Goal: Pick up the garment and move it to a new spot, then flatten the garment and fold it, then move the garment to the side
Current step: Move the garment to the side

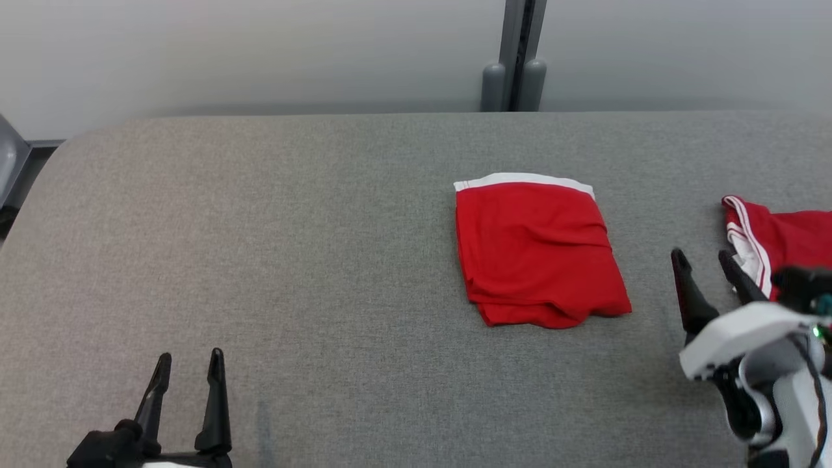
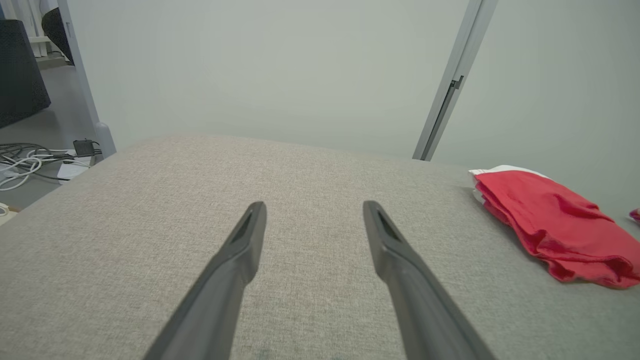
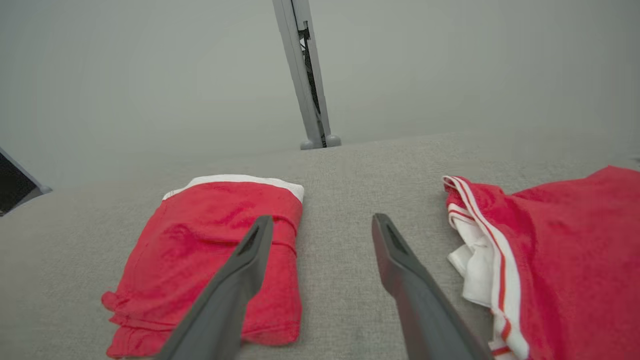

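A folded red garment (image 1: 536, 253) with a white waistband lies flat on the grey table (image 1: 292, 227), right of centre; it also shows in the left wrist view (image 2: 555, 225) and the right wrist view (image 3: 190, 240). A second red garment (image 1: 786, 240) with white stripes lies bunched at the right edge (image 3: 560, 260). My right gripper (image 1: 702, 257) hovers open and empty between the two garments, touching neither (image 3: 320, 219). Far from both, my left gripper (image 1: 190, 354) stands open and empty near the front left (image 2: 314, 205).
A grey post (image 1: 517, 65) rises against the wall behind the table's far edge. The table's left corner is rounded, with cables (image 2: 30, 162) on the floor beyond it. Bare grey cloth stretches across the left half and the front.
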`<state>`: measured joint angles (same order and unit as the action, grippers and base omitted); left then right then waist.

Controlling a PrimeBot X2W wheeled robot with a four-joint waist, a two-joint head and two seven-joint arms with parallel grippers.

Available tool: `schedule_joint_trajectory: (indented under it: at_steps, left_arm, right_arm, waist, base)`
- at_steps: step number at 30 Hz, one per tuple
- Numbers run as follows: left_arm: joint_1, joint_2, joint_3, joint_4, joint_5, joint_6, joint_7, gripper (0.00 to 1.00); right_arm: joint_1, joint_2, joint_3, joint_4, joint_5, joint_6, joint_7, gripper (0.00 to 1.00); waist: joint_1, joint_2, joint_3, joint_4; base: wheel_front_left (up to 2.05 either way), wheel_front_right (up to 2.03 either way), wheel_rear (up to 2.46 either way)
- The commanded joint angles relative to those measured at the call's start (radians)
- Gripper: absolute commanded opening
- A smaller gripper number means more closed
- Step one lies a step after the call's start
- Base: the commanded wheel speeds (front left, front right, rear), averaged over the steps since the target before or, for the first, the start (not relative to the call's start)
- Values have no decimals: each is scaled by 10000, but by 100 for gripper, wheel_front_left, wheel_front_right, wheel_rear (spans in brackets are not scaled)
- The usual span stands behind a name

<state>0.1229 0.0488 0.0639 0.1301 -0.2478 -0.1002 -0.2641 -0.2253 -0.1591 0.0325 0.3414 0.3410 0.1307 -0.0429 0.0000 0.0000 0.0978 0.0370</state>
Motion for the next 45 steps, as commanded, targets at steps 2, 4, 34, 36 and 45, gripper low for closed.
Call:
schedule_joint_trajectory:
  at_steps: [2,4,34,36,45]
  left_arm:
    - [-385,36,-139,-4,52,-84,5,100]
    - [-541,38,-277,35,39,-121,6,100]
    - [-1363,39,-341,-46,316,-257,6,100]
    - [-1461,42,-417,-72,388,-288,6,100]
    - [-1556,86,-425,-72,561,-308,5,100]
  right_arm:
    - [-1048,-94,57,351,711,1,1141,100]
    - [-1743,-124,86,853,1002,1,2136,100]
    - [-4786,-1655,1289,1834,1702,3,4567,0]
    - [-4921,-2049,1197,1675,1588,3,4944,0]
    - [-5336,-2977,-54,2441,-963,1,5346,35]
  waist:
    - [0,0,610,312]
    - [0,0,881,500]
    - [0,0,2124,-1330]
    - [0,0,2246,-1487]
    - [0,0,2589,-1636]
  base:
    - [0,0,0]
    - [0,0,0]
    - [0,0,0]
    - [0,0,0]
    - [0,0,0]
